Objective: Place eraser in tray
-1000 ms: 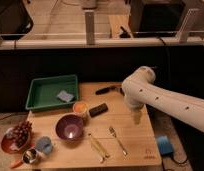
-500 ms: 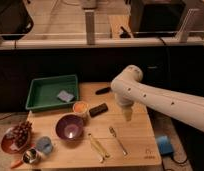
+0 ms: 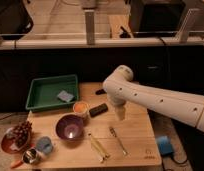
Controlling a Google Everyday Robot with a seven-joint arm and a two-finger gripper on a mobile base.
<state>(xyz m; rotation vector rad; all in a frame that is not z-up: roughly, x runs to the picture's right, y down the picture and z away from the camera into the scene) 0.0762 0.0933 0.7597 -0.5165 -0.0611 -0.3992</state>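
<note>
One white robot arm (image 3: 160, 100) reaches in from the right edge and climbs leftward to a rounded elbow above the back of the pale wooden counter (image 3: 137, 132). From there it folds straight down. The cream-coloured gripper (image 3: 120, 113) hangs at the end of that drop, pointing at the counter. Whether its jaws are wide or narrow, I cannot tell, as they blur into one pale stub.

Just left of the gripper, and apart from it, lies the small dark rectangular eraser (image 3: 98, 110). It sits flat on the counter at a slight angle, right beside the small orange cup (image 3: 80, 107) and outside the tray.

The shallow green plastic tray (image 3: 41, 96) sits at the back left corner, with a pale blue-grey square pad (image 3: 65, 95) in its right end. A round purple bowl (image 3: 70, 127) stands in front of the orange cup. A long black-handled tool (image 3: 100, 91) pokes out from behind the arm. A metal fork (image 3: 117, 139) and a yellowish utensil (image 3: 97, 147) lie near the front edge. At the far left sits a red plate of dark grapes (image 3: 19, 135).
</note>
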